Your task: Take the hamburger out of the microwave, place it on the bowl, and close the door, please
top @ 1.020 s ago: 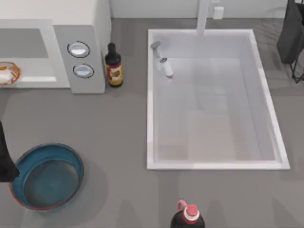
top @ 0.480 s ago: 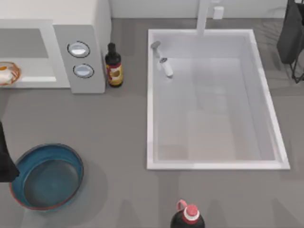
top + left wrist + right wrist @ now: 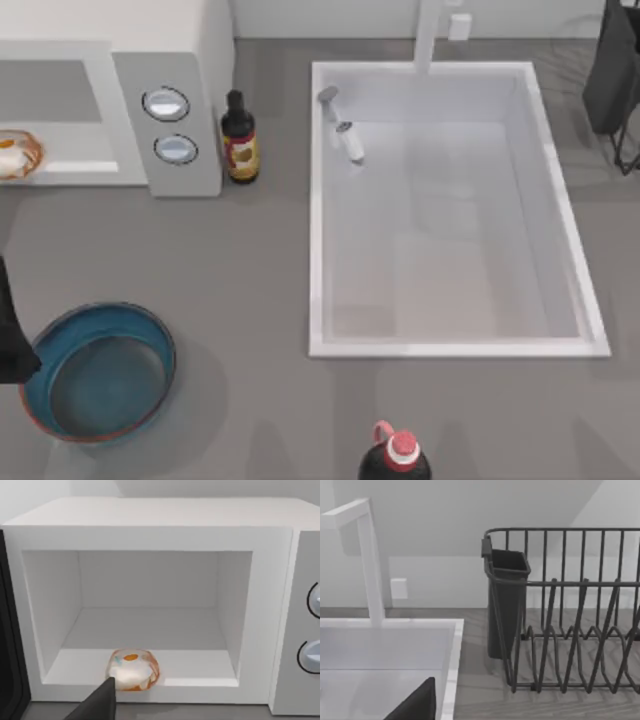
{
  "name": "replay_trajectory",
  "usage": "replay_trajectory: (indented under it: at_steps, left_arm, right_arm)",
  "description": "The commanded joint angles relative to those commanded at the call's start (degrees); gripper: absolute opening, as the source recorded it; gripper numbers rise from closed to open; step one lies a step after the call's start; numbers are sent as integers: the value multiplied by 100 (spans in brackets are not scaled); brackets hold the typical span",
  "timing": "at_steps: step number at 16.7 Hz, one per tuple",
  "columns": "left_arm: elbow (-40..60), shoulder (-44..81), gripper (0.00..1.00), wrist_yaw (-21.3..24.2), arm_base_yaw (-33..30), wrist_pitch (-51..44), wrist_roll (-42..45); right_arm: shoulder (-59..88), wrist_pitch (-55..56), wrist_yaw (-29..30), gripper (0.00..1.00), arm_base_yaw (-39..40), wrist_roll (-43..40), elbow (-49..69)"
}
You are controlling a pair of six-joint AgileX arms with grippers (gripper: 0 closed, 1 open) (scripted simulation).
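I'm facing my left gripper [image 3: 97, 706] into the open microwave [image 3: 150, 60], where the hamburger [image 3: 132, 669] is sitting at the front of the floor. I cannot tell whether its claw is open or closed. The bowl [image 3: 98, 371] is sitting on the table near the front left.

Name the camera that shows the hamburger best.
The left wrist view: the hamburger sits whole at the front of the open microwave cavity. The top view catches it partly, at its left edge.
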Motion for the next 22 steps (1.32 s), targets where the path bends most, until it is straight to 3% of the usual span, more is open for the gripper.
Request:
replay_trajectory:
  at_steps: [4,8,22]
  left_arm:
    - [100,290,100,0,0,166,16]
    - [467,1354,100,13,13,796,71]
    - [2682,7963,100,301,287,4399,339]
  right_arm:
    - [0,0,0,100,0,0,0]
    - [0,0,0,100,0,0,0]
    - [0,0,0,100,0,0,0]
